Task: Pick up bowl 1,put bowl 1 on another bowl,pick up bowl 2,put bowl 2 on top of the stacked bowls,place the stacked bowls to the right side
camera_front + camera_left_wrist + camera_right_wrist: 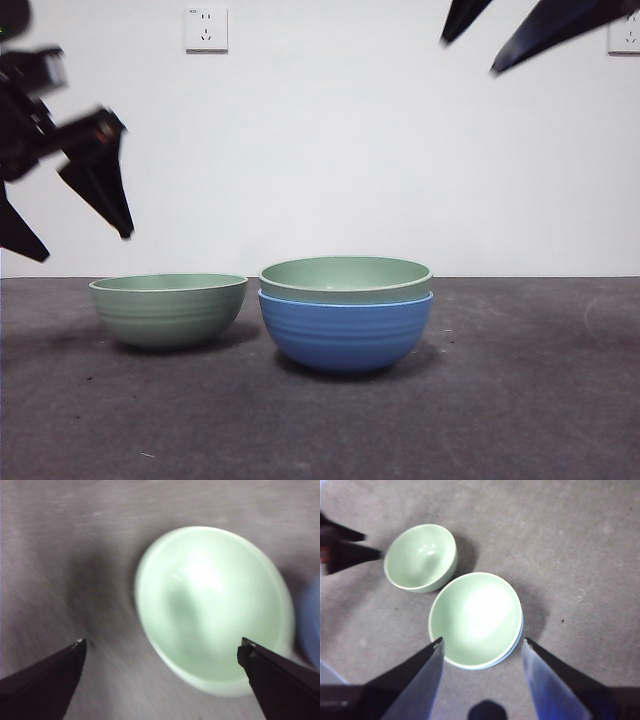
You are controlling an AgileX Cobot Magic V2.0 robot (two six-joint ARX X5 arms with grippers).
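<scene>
One pale green ribbed bowl (345,277) nested in round blue ribbed bowl (345,332), frame centre; second green bowl (168,309) left, beneath spread-jawed left gripper (75,235); right gripper (468,55) upper right, jaws apart.

This looks like a plain test room or lab, not a home. The wall (330,150) is bare and white, with only two sockets (206,29) high on it. The table (520,400) has a dark grey, rough cover, and nothing like furniture or kitchen things is in sight

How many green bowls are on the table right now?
2. One green bowl stands alone; the other green bowl is nested in the blue bowl beside it.
</scene>
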